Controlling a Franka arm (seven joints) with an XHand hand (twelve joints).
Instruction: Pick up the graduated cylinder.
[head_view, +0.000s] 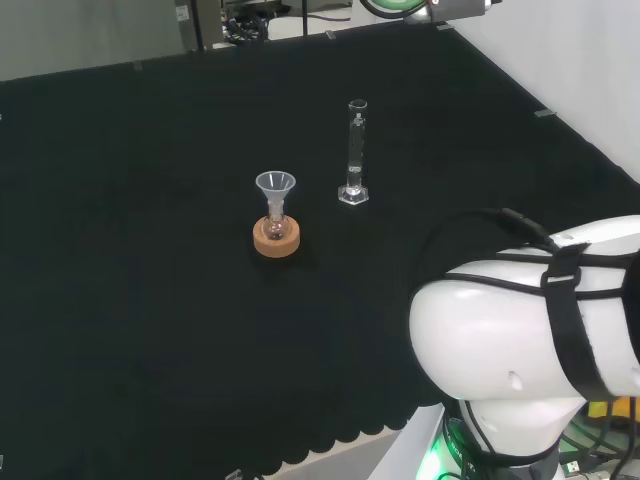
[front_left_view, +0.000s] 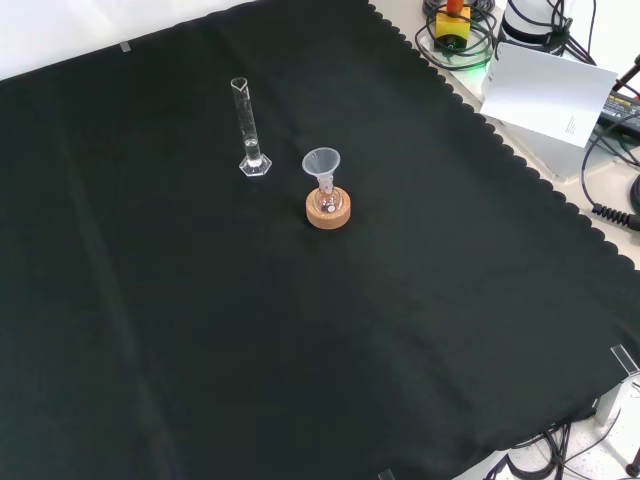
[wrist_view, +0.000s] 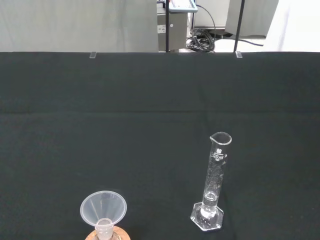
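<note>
A clear glass graduated cylinder stands upright on its hexagonal foot on the black cloth, free of any hold. In the front view the cylinder is at the upper left of the cloth. The wrist view looks at the cylinder from some way off, upright, with printed marks on its wall. The arm's white links sit at the lower right of the head view, well short of the cylinder.
A small flask with a clear funnel in its neck sits on a cork ring just left of the cylinder in the head view. Front view: the funnel and cork ring stand right of the cylinder; cables and white boxes lie beyond the cloth's scalloped edge.
</note>
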